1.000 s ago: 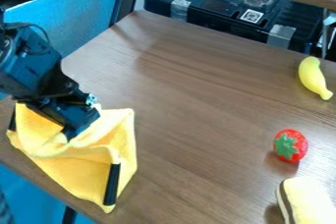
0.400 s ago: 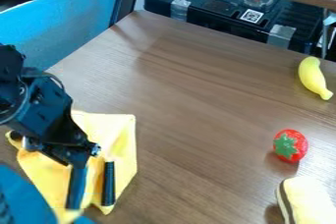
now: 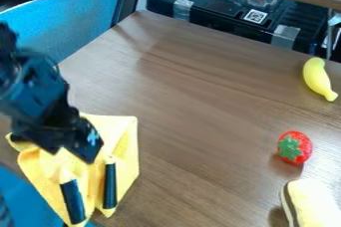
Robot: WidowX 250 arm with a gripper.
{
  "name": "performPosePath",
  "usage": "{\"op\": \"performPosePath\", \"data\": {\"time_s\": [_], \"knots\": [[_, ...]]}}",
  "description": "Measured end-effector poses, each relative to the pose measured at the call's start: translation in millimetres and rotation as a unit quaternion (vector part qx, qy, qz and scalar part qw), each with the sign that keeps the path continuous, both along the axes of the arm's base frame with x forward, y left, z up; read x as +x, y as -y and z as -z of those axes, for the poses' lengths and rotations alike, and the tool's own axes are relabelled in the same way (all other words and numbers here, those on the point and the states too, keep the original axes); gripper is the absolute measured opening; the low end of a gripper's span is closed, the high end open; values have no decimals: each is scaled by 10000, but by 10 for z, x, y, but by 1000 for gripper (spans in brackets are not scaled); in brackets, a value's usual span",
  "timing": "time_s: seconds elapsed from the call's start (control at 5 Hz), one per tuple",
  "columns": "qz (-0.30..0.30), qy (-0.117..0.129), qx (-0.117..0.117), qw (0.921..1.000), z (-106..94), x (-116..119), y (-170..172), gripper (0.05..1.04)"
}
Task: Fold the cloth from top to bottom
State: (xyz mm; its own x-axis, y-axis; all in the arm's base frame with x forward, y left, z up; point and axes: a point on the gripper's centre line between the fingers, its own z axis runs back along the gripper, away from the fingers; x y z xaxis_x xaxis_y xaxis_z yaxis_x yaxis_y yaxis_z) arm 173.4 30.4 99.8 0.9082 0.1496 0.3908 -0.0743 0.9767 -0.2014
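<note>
The black gripper (image 3: 85, 152) hangs over the yellow cloth (image 3: 122, 139) at the lower left of the table, in the camera view. The cloth is bunched, with raised folds under and in front of the gripper. One dark strip (image 3: 73, 202) lies slanted on its lower left part, and another dark strip (image 3: 110, 186) stands nearly parallel to it on the right. The arm and gripper hide the cloth's upper left part. Between the gripper's lower end and the strips, yellow fabric shows.
A yellow banana (image 3: 317, 78) lies at the right, with a red strawberry (image 3: 294, 147) below it and a cream-coloured toy piece (image 3: 311, 204) at the lower right. A black stove-like box (image 3: 233, 12) stands behind the table (image 3: 193, 101). The table's left edge runs close to the cloth.
The gripper went down toward the front edge, then back up a little. The left dark strip moved from the cloth's upper left to its lower part; the right strip stayed put.
</note>
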Motion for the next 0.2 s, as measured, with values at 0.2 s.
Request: {"op": "performPosePath", "data": {"time_s": [0.2], "knots": [[-108, -46, -31, 9999, -237, 118, -129, 1000]]}}
